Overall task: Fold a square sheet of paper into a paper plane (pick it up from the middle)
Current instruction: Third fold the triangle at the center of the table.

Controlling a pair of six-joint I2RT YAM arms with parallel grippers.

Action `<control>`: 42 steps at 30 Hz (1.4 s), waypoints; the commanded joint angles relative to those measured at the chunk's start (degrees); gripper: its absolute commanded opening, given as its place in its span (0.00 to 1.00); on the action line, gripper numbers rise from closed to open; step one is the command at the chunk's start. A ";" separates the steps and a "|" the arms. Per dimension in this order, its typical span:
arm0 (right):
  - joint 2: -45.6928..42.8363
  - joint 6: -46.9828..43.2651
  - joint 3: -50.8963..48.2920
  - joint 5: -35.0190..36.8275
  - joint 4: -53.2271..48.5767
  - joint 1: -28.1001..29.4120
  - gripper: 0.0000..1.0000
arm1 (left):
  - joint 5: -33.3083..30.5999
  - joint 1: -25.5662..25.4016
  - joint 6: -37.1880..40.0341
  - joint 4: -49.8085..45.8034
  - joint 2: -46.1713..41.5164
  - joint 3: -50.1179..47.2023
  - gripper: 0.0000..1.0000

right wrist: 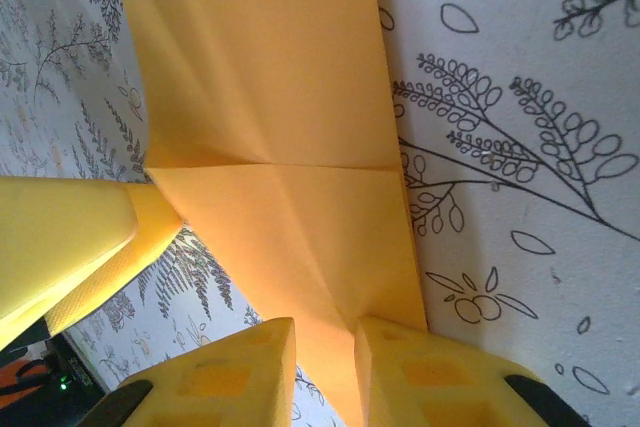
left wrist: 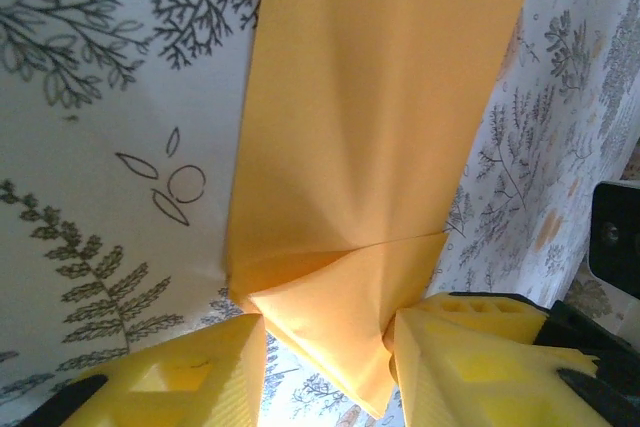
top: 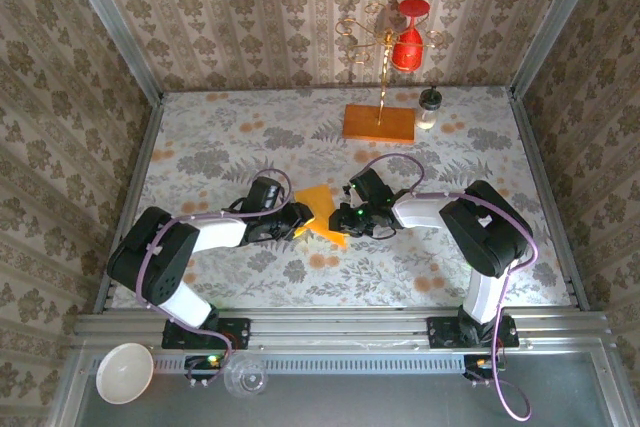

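The paper sheet (top: 318, 201) is found right in the middle of the table (top: 200, 137), caught between the left gripper (top: 300, 219) and the right gripper (top: 342, 217), which are parked nose to nose over it. It's orange-yellow and creased, and part of it looks tilted up off the flowery surface instead of being laid flat.

Left side first. From the left wrist, the yellow fingers (left wrist: 190, 382) are seen held partly apart. A folded corner of the sheet (left wrist: 370, 127) is sitting in the gap, with the paper reaching only the right-hand finger. It isn't actually pinched, just sitting in there.

From the right wrist, the right gripper's fingers (right wrist: 440, 377) are drawn nearly together, so only a thin slot is left. The lower part of the sheet (right wrist: 260, 77) is seen unclamped in that slot. A straight crease is seen across the paper just above the fingers. One of the left gripper's fingers (right wrist: 60, 237) is poked in from the left, right up against the sheet's side.

At the back of the table, well apart from all this, a wooden block (top: 378, 123) is parked with a gold wire stand (top: 383, 57) on it. A red cup-like thing (top: 408, 45) is hung on the wire, and a small bottle (top: 428, 109) is set just beside the block's right end. A white bowl (top: 124, 373) and a clear cup (top: 245, 377) are spotted on the metal ledge by the left arm's base.
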 commanded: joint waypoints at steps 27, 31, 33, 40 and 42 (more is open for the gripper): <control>1.83 0.30 -2.04 1.45 -0.20 -0.57 0.24 | 7.77 1.82 3.92 6.44 3.99 3.36 0.30; 1.92 0.14 -2.09 1.46 -0.21 -0.65 0.24 | 10.08 2.74 5.70 6.27 5.94 4.11 0.30; 1.75 0.12 -2.09 1.46 -0.20 -0.66 0.24 | 10.45 2.87 6.16 6.16 6.55 4.29 0.29; 1.41 -0.35 -1.93 1.51 -0.49 -0.79 0.26 | 11.47 3.22 7.31 5.95 7.75 4.73 0.25; 0.82 -0.85 -1.76 1.59 -0.85 -0.89 0.27 | 11.60 3.39 7.92 4.98 7.67 4.99 0.22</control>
